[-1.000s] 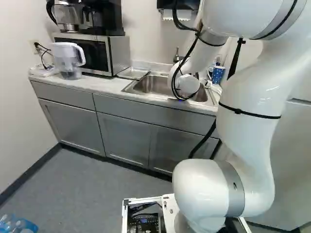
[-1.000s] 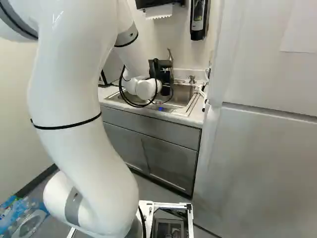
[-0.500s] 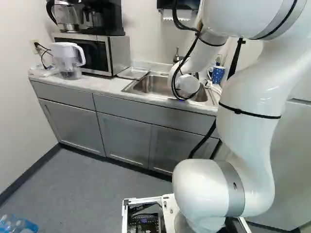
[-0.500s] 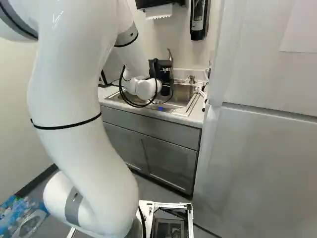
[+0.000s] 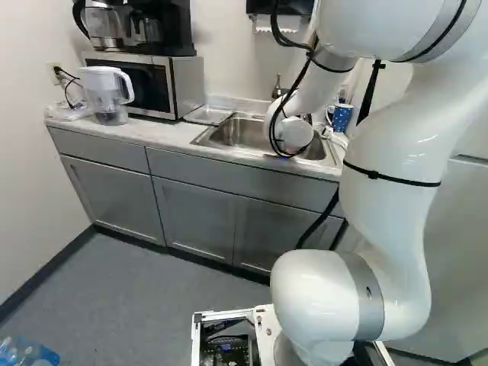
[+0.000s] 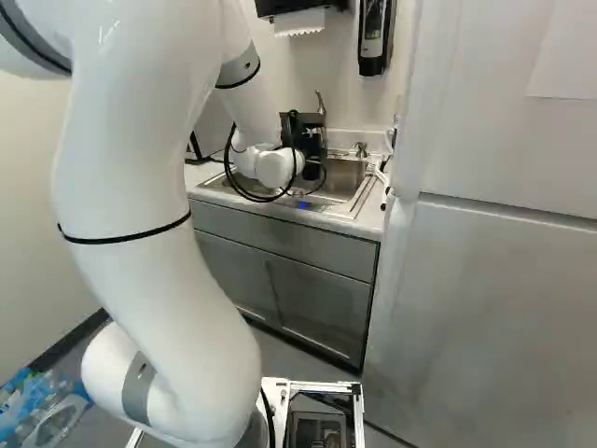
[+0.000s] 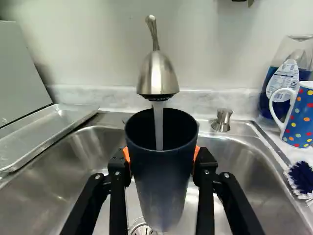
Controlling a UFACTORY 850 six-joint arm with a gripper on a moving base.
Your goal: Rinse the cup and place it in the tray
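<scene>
Cup [image 7: 160,183]: it is dark and tall, with its open top up. It is over the sink [image 7: 88,164], right under the tap [image 7: 157,76].
Gripper [image 7: 161,159]: it has the cup pinched, with an orange pad [image 7: 127,154] on one side and its twin on the other.
Water [image 7: 159,125]: it runs from the tap down into the cup, so I think this is the rinsing part.
Cup's long way: it goes up and down, more or less. I can't tell just how much it leans.
Tray [image 7: 51,129]: it is flat and shiny, next to the sink. In the left base view it sits between the sink and the microwave [image 5: 179,84].
Way to go: sideways from the gripper, toward the microwave. The spotty mug [image 7: 299,117] is the other way, so the cup should go away from it.
Arm [image 6: 154,215]: there is just this one to do the job, and it would have to swing the cup over.
Next: I guess the cup must tip out its water over the sink first, then slide out from under the tap.
Watch out: the rim could bump the tap, or a full cup could spill on the counter [image 5: 171,133].
</scene>
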